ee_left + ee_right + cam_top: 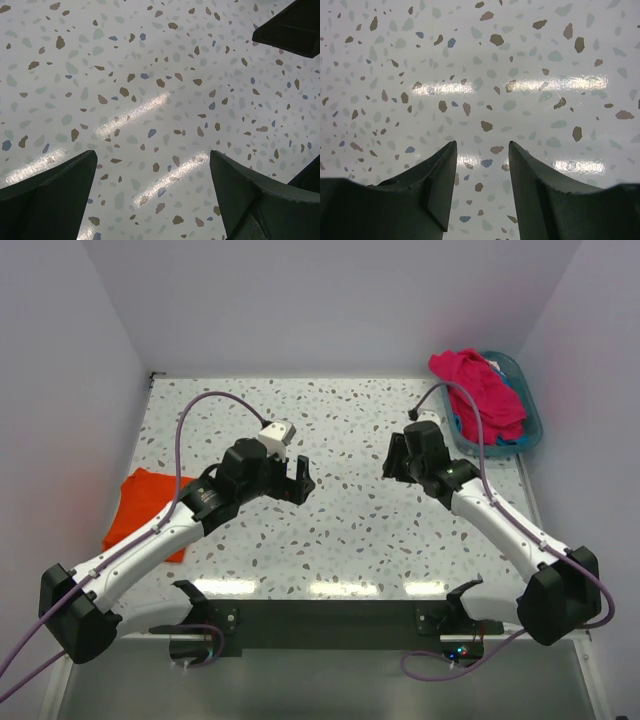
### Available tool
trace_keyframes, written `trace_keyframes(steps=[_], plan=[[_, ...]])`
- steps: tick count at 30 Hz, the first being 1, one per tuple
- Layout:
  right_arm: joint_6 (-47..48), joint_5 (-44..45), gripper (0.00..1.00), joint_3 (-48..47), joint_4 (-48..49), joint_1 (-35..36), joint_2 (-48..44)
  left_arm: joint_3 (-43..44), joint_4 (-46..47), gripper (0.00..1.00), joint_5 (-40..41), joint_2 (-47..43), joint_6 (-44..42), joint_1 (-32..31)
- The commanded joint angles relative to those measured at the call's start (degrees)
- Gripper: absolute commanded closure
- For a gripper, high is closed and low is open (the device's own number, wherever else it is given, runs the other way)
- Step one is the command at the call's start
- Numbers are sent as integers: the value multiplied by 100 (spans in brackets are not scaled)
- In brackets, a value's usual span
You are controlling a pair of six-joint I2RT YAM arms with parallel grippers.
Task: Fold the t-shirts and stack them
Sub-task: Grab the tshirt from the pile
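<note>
Left gripper (152,159) gapes wide, right gripper (482,146) partly open (both empty). Orange t-shirt (150,510) at worktop's (350,530) left edge; magenta t-shirt (480,385) in far-right basket (531,418).

Orange tee (140,508), hot-pink tee (480,388), teal basket (534,424), white tbl (350,532) w/ brown-blue speckles.
</note>
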State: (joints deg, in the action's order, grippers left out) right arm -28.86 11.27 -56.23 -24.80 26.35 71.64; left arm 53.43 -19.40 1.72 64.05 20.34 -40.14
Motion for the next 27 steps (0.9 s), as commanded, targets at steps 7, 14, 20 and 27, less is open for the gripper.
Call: trace_keyframes(steps=[7,14,20,27], plan=[[600,605,30,-1248,160,-68,997,10,112,0,-49,-165,-171,33],[505,129,31,-3812,-175,-1805,2679,27,85,0,-5,-156,-206,33],[-5,631,32,-5344,-220,-2835,3864,53,42,0,57,-147,-232,33],[-217,807,33,-5864,115,-3162,4840,80,50,0,-84,-103,-250,138]])
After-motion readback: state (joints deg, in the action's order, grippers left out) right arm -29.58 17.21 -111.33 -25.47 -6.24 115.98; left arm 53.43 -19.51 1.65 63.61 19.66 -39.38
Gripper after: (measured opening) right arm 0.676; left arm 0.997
